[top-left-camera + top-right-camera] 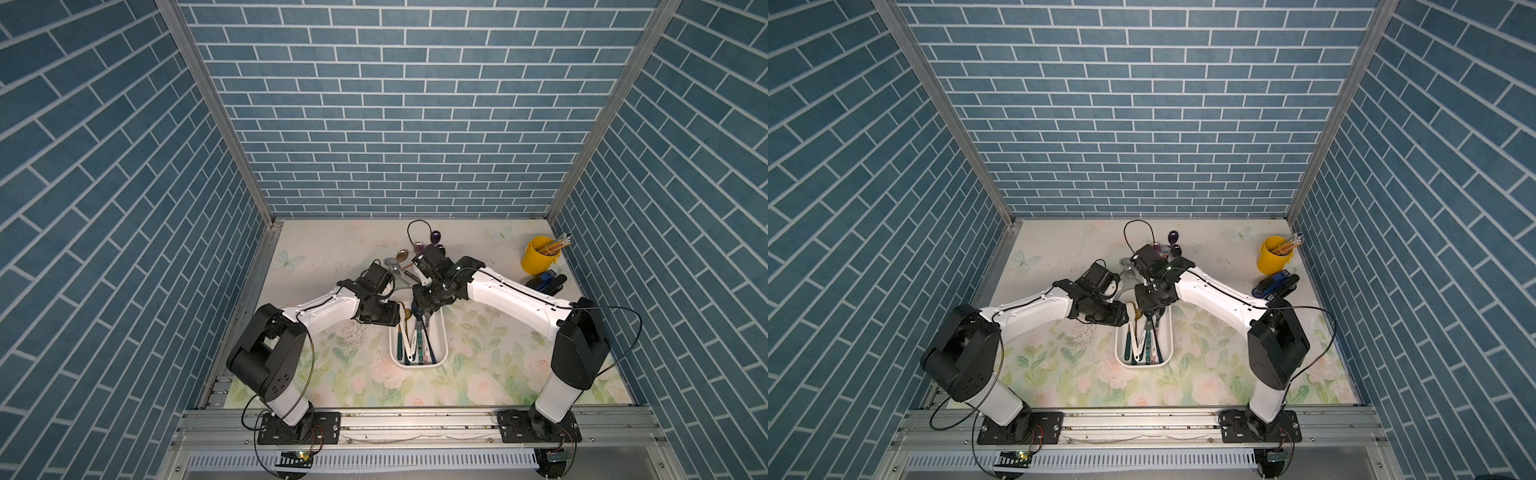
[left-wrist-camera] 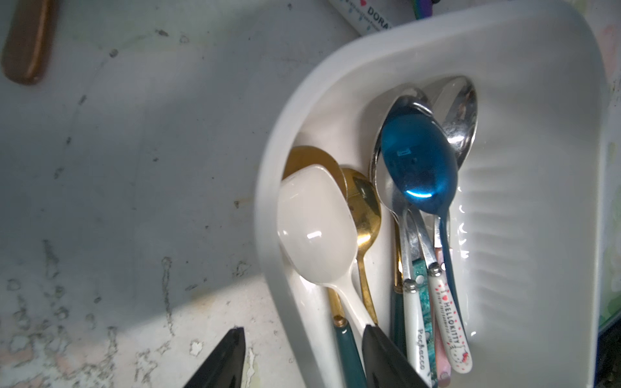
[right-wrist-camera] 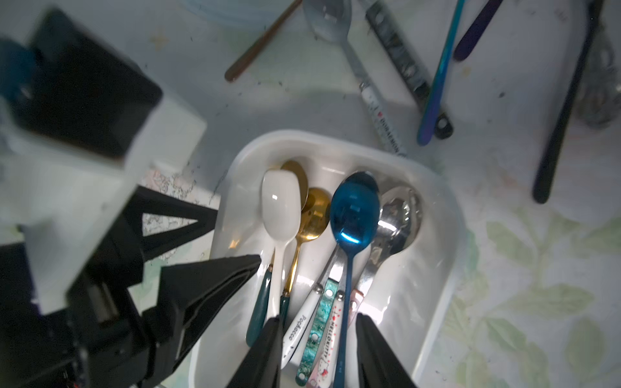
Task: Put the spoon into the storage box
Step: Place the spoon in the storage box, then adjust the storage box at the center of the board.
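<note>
The blue spoon (image 3: pixel 354 205) lies inside the white box (image 3: pixel 336 137), bowl toward the far end and handle running back toward the robot. We see it resting on a heap of other spoons, with a white spoon (image 3: pixel 280 201) and a gold spoon (image 3: pixel 316 215) on one side and a silver spoon (image 3: pixel 400 211) on the other. Several printed handles lie under it.

The right gripper (image 3: pixel 317 317) hangs well above the bowl end of this heap. Its jaws stand apart, in its wrist view one on each side of the blue handle, and grip nothing.

The left gripper (image 2: pixel 302 329) is also spread. One finger (image 2: pixel 232 352) sits outside the box and the other is inside it, with the box wall between them. We cannot tell whether either finger touches the wall.

In both top views the box (image 1: pixel 444 345) (image 1: pixel 1170 340) stands in the middle of the flowered table (image 1: pixel 498 365), with the two arms meeting over its far end. Beyond that end more cutlery lies loose on the table, including a brown handle (image 3: pixel 262 40), a silver spoon with a printed handle (image 3: pixel 327 16) and a long black handle (image 3: pixel 564 111). Well apart, in the far right corner, stands a yellow cup (image 1: pixel 538 259) with pencils.
</note>
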Robot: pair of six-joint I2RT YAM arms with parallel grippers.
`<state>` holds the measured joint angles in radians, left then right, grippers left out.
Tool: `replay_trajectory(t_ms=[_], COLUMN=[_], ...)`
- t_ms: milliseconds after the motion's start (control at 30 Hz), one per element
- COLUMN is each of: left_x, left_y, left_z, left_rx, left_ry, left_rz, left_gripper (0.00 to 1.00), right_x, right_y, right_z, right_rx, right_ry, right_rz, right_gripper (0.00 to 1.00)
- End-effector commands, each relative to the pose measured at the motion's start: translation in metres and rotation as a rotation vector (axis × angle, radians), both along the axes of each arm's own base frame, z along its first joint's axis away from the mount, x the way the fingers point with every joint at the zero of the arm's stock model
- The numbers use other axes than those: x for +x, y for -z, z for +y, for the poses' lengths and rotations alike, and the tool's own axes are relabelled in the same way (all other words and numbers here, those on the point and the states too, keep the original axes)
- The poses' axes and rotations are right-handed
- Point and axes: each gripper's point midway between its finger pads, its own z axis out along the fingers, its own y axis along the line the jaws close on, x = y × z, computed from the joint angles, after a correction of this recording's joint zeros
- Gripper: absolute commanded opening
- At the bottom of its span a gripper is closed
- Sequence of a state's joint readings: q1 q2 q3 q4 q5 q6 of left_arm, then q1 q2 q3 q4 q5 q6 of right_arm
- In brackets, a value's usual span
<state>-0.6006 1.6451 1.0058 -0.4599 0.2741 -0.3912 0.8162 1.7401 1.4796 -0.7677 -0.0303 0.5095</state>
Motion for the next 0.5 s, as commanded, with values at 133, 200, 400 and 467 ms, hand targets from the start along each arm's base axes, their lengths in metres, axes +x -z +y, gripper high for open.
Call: replay_trajectory(t_ms=[133, 200, 400, 467], left_x=[-0.009, -0.010, -0.015, -0.016], left_y=[0.004, 0.002, -0.003, -0.004], left_z=[-0.013, -0.018, -0.037, -0.042], left_rx=[0.026, 0.007, -0.043, -0.054], left_ry=[0.048, 0.048, 0.047, 0.044], left_rz=[0.042, 0.051, 0.085, 0.095], left_gripper=[0.60, 0.60, 0.59, 0.59], right_x=[0.077, 0.097, 0.155, 0.169], right_y=[0.005, 0.017, 0.038, 0.047], right_z=[-0.063, -0.076, -0.094, -0.097], right_rx=[-0.088, -0.116, -0.074, -0.084], right_ry=[0.017, 0.029, 0.085, 0.080], right_rz=[-0.066, -0.061, -0.066, -0.065], right_gripper=[0.39, 0.39, 0.38, 0.38])
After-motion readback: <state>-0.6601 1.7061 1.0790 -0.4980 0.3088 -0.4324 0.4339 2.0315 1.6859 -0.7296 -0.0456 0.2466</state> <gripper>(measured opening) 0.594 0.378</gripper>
